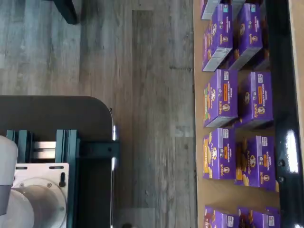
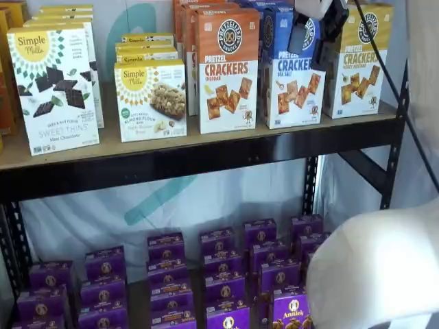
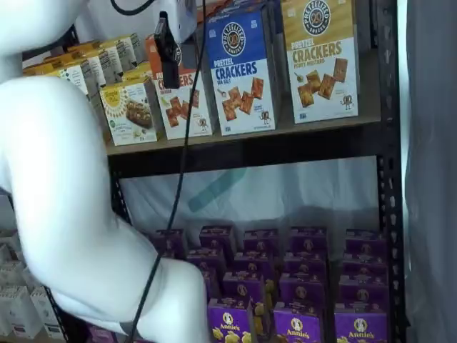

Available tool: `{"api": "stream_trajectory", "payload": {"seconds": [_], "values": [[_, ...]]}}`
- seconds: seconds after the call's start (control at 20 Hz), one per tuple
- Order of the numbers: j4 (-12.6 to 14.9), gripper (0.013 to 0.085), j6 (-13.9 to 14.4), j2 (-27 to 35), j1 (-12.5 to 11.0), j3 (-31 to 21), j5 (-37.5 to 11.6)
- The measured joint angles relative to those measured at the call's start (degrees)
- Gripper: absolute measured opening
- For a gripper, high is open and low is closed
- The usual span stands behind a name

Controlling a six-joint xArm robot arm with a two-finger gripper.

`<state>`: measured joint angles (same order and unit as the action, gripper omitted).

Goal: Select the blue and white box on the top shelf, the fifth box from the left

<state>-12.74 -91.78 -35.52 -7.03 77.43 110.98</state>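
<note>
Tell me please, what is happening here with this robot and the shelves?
A white robot arm is working in front of a store-style rack. Its gripper, with black fingers, hangs in front of the blue and white box of pretzel crackers on the top shelf, between an orange box and a yellow-topped box. The gripper is open and holds nothing; no box has been taken yet. Purple boxes fill the shelf below.

You see the top shelf (image 2: 206, 154) carrying a row of upright cartons: the blue and white box (image 2: 291, 82) stands between an orange box (image 2: 228, 72) and a yellow-topped box (image 2: 362, 62).
</note>
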Motion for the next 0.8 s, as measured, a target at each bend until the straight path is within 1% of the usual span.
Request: {"api": "stream_trajectory", "payload": {"seconds": [0.1,0.25,0.4,0.55,0.7,0.8], "values": [[1.09,0.0850,0.34,0.85,0.81,0.90,1.88],[1.14,0.0850,0.38,0.35,0.87,0.17,1.69],[-0.80,0.0850,-0.57,-0.05,-0.91,-0.47,0.75],[-3.48,0.0850,-1.73,-0.71,-3.23,-1.06,-1.35],[-6.60,0.0850,-2.91,-1.75,-5.71,-2.14,-5.18],[-9.22,0.0850,-3.67,-2.59,-7.52,-3.11,-8.62]]}}
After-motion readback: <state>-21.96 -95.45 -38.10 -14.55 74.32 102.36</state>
